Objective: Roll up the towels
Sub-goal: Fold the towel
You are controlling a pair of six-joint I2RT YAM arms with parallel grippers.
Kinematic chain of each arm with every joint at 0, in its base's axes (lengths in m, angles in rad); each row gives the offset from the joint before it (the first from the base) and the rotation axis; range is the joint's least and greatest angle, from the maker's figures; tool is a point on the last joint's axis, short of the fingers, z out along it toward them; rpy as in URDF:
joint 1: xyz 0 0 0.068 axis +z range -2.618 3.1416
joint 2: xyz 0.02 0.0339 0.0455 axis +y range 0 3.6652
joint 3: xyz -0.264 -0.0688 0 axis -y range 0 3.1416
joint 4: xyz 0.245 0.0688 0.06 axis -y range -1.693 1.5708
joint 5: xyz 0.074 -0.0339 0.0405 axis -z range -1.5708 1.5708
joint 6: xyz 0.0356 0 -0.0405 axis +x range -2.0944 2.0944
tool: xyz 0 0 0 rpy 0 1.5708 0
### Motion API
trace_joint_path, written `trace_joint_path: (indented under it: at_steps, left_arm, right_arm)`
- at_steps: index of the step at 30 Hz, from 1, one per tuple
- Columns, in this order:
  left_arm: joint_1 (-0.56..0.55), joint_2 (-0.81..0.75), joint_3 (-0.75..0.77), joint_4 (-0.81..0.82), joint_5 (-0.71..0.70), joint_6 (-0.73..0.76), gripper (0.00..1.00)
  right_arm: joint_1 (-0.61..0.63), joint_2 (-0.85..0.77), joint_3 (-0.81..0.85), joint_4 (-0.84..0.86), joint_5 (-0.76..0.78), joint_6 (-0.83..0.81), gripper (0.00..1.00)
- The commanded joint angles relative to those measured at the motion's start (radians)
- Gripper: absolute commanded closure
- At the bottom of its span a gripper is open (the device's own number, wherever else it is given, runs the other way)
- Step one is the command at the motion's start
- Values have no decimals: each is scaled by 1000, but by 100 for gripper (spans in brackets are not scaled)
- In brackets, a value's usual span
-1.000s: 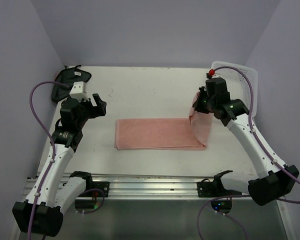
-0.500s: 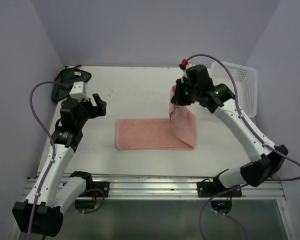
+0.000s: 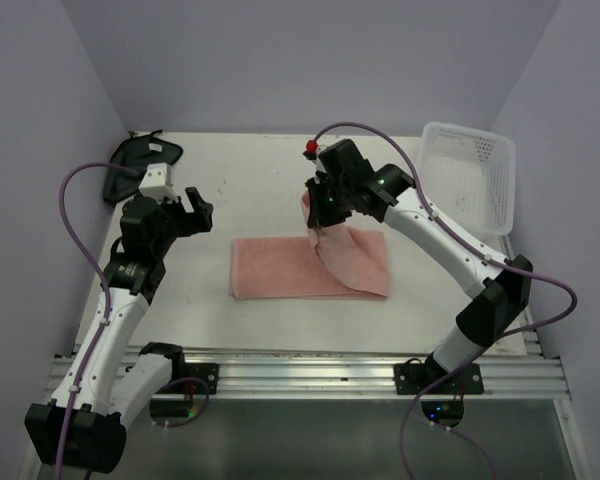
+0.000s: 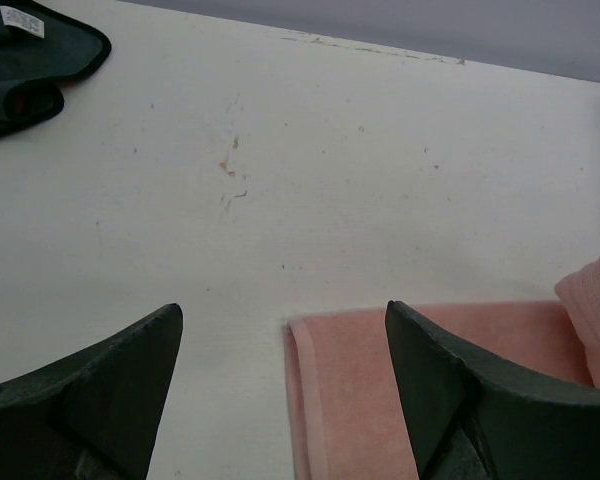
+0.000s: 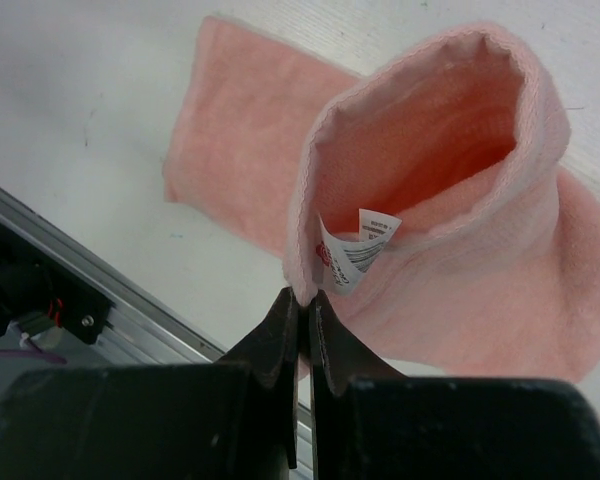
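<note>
The pink towel lies in the middle of the table, and the right gripper is pinched shut on the towel's right end, holding that end up in a floppy loop. It looks soft, light and bendy, so I think the thin hem is the best place to hold it. The left gripper is wide open and holds nothing, and the small dark cloth sits in the back left corner.

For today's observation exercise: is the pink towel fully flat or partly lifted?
Partly lifted: the right pincer holds one end of the pink towel up; the rest lies flat.
</note>
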Motion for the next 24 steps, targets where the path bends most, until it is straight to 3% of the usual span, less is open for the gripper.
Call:
trace_joint_path:
  at_steps: [1, 9, 24]
  left_arm:
    - [-7, -14, -17, 25, 1, 13, 14]
    - [-7, -1, -18, 14, -5, 12, 13]
    - [-7, 4, -15, 6, -7, 7, 14]
  right_arm:
    - [28, 24, 71, 0, -40, -27, 100]
    - [96, 110, 180, -33, -31, -30, 100]
    - [166, 319, 164, 130, -135, 5, 100]
